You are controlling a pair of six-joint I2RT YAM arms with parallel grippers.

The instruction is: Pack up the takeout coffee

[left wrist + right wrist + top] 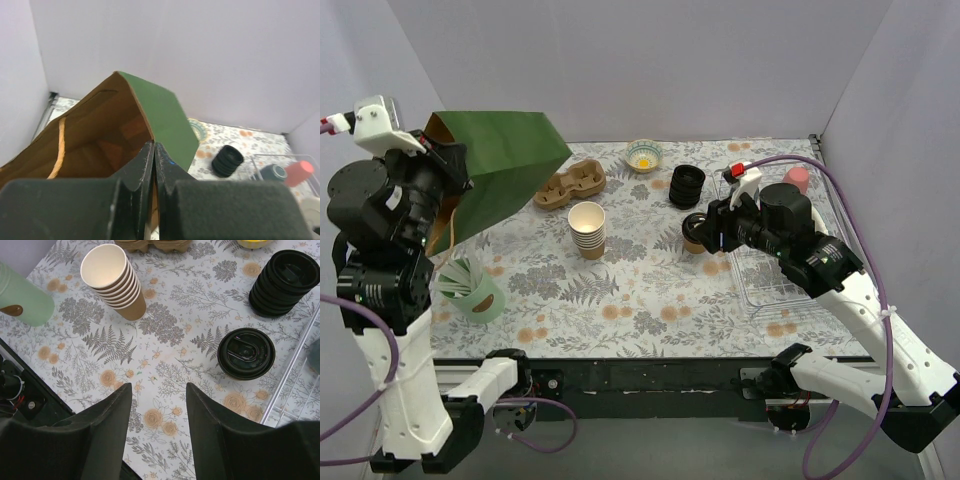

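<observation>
The takeout coffee (pixel 246 353), a brown cup under a black lid, stands on the floral table cover, ahead and to the right of my open, empty right gripper (pixel 159 390). In the top view the cup (pixel 692 240) is partly hidden under the right gripper (pixel 705 235). My left gripper (pixel 154 146) is shut on the rim of the green paper bag (pixel 167 117), whose brown inside gapes open. In the top view the bag (pixel 505 165) lies tilted at the back left, held by the left gripper (pixel 452 165).
A stack of lidless cups (pixel 587 230) stands mid-table, with a cardboard cup carrier (pixel 570 185) and a small bowl (pixel 644 155) behind it. A stack of black lids (pixel 687 186) is behind the coffee. A clear tray (pixel 775 285) lies at the right, and a pale green holder (pixel 472 290) at the left.
</observation>
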